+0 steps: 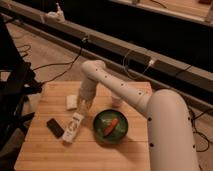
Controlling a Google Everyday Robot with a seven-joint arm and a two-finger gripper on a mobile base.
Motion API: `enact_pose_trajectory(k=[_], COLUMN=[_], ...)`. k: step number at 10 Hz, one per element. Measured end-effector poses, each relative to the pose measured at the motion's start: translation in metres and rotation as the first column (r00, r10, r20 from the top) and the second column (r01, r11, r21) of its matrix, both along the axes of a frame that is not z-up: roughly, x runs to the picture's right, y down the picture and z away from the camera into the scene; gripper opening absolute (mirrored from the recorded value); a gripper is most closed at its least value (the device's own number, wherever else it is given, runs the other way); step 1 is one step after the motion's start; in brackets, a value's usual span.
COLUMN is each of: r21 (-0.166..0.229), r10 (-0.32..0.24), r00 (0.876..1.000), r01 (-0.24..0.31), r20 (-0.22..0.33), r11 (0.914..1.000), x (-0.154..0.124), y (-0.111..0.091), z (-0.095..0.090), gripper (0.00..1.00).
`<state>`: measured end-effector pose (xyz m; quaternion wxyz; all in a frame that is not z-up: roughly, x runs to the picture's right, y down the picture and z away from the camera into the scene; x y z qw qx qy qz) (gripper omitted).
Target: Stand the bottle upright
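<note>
The bottle (pixel 73 128) is slim and pale with a light label. It hangs from my gripper above the wooden table (pixel 50 155), slanting from lower left to upper right, just left of the green bowl (pixel 111 128). My gripper (pixel 82 109) hangs from the white arm and holds the bottle's upper right end. The arm hides part of that end.
The green bowl holds an orange item (pixel 110 126). A small white block (pixel 72 101) lies left of the gripper. A black flat object (pixel 55 127) lies left of the bottle. A white cup (pixel 116 101) stands behind the bowl. Cables run across the floor behind the table.
</note>
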<state>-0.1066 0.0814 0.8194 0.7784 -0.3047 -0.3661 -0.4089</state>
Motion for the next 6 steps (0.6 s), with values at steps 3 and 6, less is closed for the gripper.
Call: enact_pose_trajectory(k=[3, 6], r21=[0.128, 0.134], r10=[0.036, 0.035], r00=[0.999, 0.999], r01=[-0.033, -0.032], r20=[-0.025, -0.020], r11=[0.9912, 0.9905], x=[0.017, 0.014], y=[-0.066, -0.068], z=[-0.032, -0.033], gripper=[0.00, 0.00])
